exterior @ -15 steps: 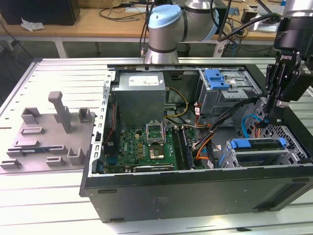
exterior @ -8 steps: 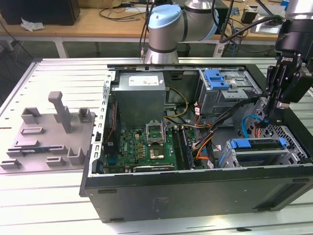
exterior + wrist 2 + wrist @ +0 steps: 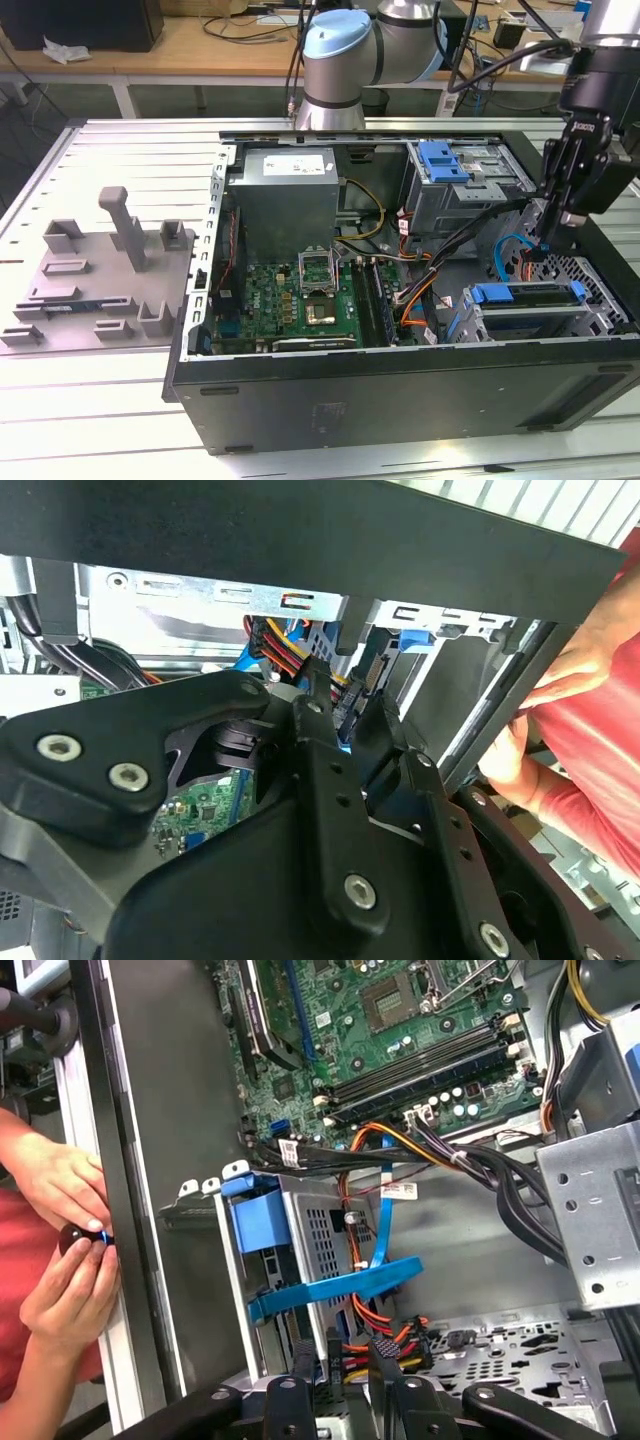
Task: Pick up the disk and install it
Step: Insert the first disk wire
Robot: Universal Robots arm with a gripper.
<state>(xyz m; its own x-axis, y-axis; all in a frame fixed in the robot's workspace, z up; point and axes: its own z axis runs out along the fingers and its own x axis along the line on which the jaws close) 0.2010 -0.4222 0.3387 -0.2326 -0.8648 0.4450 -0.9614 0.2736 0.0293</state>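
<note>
The disk (image 3: 527, 297) sits in the lower drive cage at the front right of the open computer case, its blue carrier frame (image 3: 262, 1222) around it; most of its silver face is hidden by the cage. My gripper (image 3: 548, 236) hangs just behind that cage, above the bundle of red, yellow and orange power wires (image 3: 385, 1332). In both wrist views the two black fingers (image 3: 300, 1375) stand apart with a gap between them (image 3: 350, 708), close to a black cable connector (image 3: 371, 670). Nothing is gripped between them.
A person's hands (image 3: 62, 1245) hold a small dark knob away from the case's outer wall (image 3: 150, 1160). A blue ribbon cable (image 3: 345, 1285) crosses the cage. An upper bay carries a blue bracket (image 3: 445, 160). The grey power supply (image 3: 290, 195), motherboard (image 3: 300, 295) and a grey fixture (image 3: 100, 270) lie toward the exterior view's left.
</note>
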